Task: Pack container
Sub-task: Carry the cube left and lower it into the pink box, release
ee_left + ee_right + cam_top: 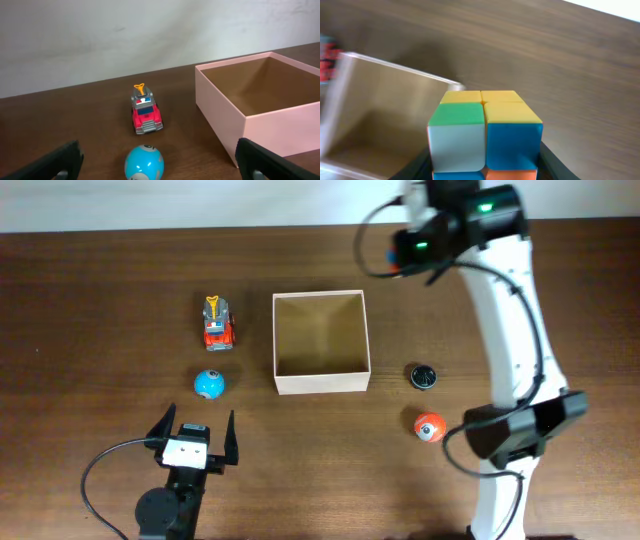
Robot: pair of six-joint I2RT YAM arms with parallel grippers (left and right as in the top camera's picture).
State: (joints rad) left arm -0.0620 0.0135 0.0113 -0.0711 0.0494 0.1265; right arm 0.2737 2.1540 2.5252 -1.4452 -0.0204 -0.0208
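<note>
Colourful cube (482,132) — in right tool (485,169)

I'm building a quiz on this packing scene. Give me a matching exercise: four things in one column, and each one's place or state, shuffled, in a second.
Things:
1 container
2 cube
3 blue ball
4 orange ball

Place or state:
a on the table, right of the container
b empty
c held in the right end effector
d on the table, left of the container

Pairs: 1-b, 2-c, 3-d, 4-a

The dark wooden desk (100,300) carries a cream square cardboard container (321,383), red toy truck (218,323), blue ball (209,384), black ball (424,376) and orange ball (430,426).
</note>
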